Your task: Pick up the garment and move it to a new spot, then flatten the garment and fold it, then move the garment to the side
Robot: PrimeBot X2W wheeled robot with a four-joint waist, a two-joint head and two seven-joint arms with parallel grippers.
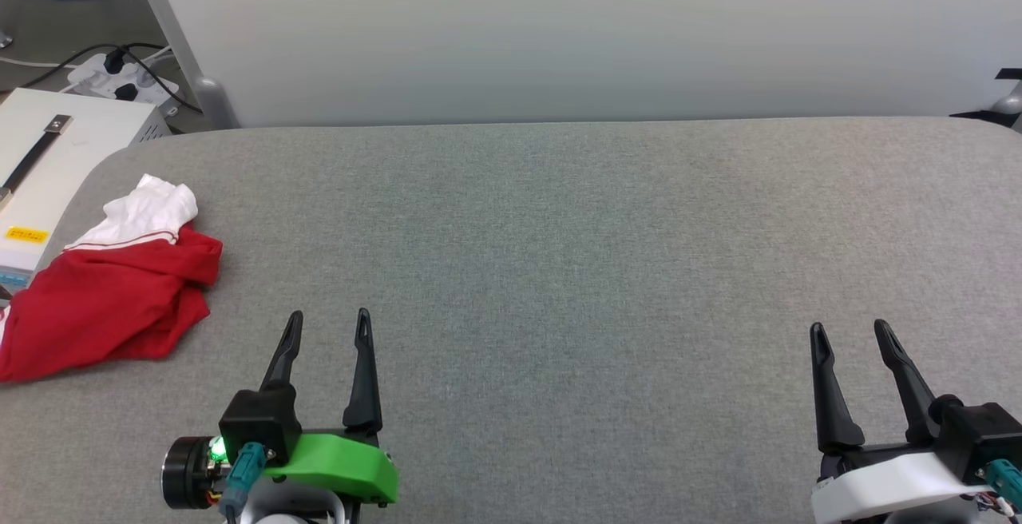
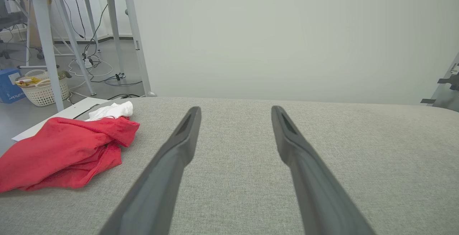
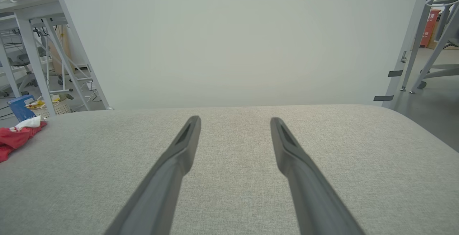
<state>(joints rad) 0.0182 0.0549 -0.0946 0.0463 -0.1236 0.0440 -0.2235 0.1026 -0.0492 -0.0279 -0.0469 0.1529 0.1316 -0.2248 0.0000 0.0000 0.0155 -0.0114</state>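
Plainly, the garment (image 1: 112, 300) lies crumpled at the far left of the bench (image 1: 559, 268). It is a red heap with a white sleeve on its far side, edged by a thin red-and-white stripe. Its left part reaches the bench's rounded left edge; whether it hangs over I cannot tell. No lettering shows.

The left tool (image 1: 329, 315) hovers near the bench's near edge, to the right of the garment and apart from it. Its two dark fingers stand apart with nothing between them. In the left wrist view the left tool (image 2: 235, 110) points across bare grey cloth, and the garment (image 2: 61, 152) lies to the left of its left finger without touching it.

The right tool (image 1: 848, 326) hovers near the near edge at the right, well apart from the garment, its fingers spread and holding nothing. In the right wrist view the right tool (image 3: 235, 119) faces open bench, and the garment (image 3: 14, 138) is a small red patch at the far left edge.

Between and beyond both tools the grey surface runs bare to the straight far edge, where a pale panel (image 1: 559, 29) rises. The bench's corners are rounded. A white box (image 1: 48, 156) stands just beside the left edge, behind the garment.
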